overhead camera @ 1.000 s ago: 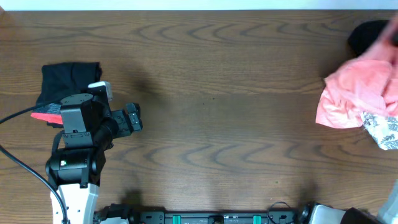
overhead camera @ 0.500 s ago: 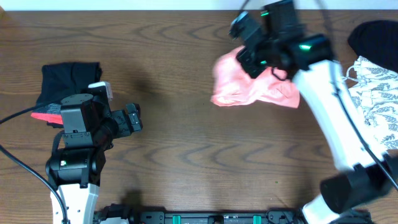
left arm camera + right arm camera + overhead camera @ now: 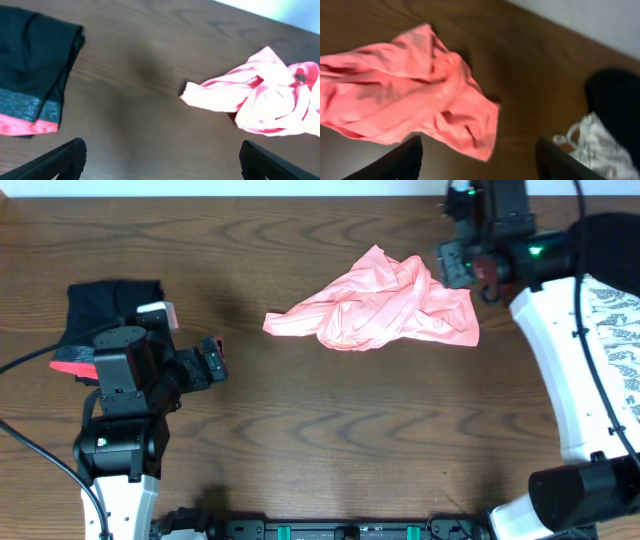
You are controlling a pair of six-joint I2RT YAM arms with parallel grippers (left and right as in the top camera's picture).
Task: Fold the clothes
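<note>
dark wood table [image 3: 330,430] carries a crumpled salmon-pink garment [image 3: 375,305], a folded black banded garment [image 3: 100,305] and a white printed garment [image 3: 622,355].

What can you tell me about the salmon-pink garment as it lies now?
The salmon-pink garment looks like thin, smooth fabric. It is unfolded, crumpled into a low heap of creases and twisted ridges. A narrow tongue points toward the left arm's side and the wider bulk lies toward the right. It rests on the wooden table, far middle, apart from the other clothes. The open right gripper hovers by its right edge, holding nothing.
</note>
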